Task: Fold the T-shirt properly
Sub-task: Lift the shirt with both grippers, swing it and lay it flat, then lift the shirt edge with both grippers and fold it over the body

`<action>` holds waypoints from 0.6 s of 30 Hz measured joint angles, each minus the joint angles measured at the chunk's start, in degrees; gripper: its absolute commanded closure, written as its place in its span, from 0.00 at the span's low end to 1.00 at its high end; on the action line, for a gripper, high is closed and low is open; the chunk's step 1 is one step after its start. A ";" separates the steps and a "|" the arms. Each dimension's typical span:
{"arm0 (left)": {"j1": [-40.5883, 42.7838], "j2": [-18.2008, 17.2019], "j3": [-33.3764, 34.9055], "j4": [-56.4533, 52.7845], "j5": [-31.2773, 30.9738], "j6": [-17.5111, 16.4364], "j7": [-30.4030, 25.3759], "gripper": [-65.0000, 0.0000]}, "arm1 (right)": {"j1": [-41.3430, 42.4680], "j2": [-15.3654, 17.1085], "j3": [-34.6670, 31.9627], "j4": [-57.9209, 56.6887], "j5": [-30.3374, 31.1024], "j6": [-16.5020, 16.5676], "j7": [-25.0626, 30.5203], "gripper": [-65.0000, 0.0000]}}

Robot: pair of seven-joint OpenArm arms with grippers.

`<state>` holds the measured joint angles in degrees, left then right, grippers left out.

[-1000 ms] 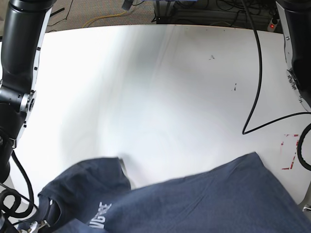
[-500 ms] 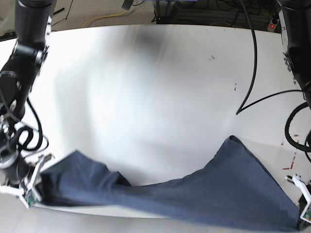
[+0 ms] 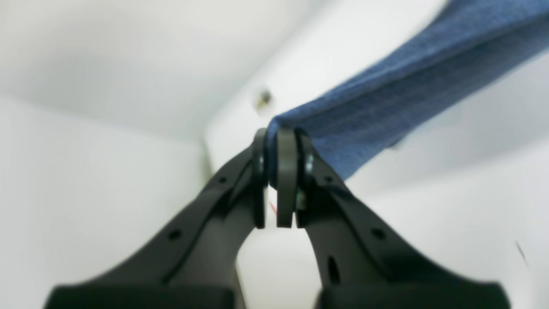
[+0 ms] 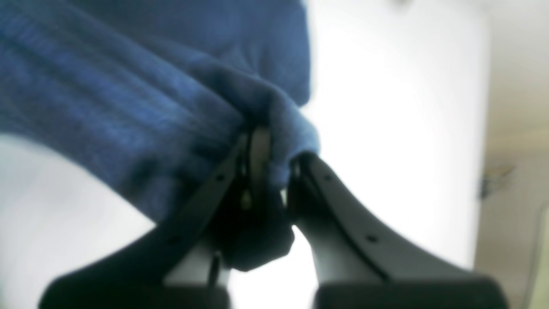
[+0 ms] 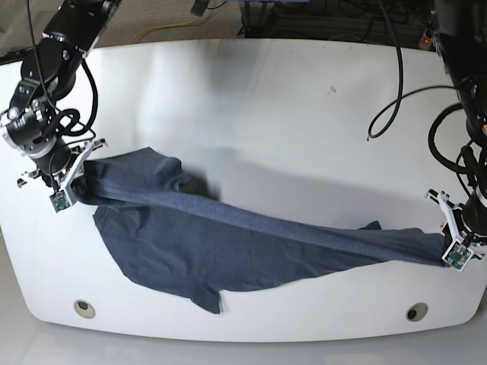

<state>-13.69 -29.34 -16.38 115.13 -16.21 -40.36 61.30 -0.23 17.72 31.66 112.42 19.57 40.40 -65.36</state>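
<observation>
The dark slate-blue T-shirt [image 5: 228,243] is stretched in a long taut band across the white table [image 5: 266,114], and its lower part hangs onto the surface toward the front. My right gripper [image 5: 74,182] at the base view's left is shut on a bunched end of the cloth [image 4: 128,86]. In the right wrist view the fabric wraps over the right gripper [image 4: 274,167]. At the base view's right my left gripper [image 5: 447,257] is shut on the other end. Up close, the left gripper [image 3: 281,171] pinches a thin cloth edge [image 3: 386,98]. No lettering shows.
Two round holes [image 5: 84,308] [image 5: 415,312] sit near the table's front edge. A black cable [image 5: 396,76] loops over the table's back right by the left arm. More cables and floor lie beyond the far edge.
Both grippers have moved down and away from the front edge, pulling the shirt with them. The cloth now spans the table's middle as a taut band instead of being held high up at the front.
</observation>
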 measured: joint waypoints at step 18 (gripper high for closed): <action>28.11 10.93 -5.77 -1.11 10.80 0.22 -13.31 1.00 | -11.56 -5.49 4.61 0.44 -1.75 -0.09 -0.46 1.00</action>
<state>14.41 -18.41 -22.15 114.02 -5.41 -40.14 47.99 -11.79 12.23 36.27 112.86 17.82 40.32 -65.82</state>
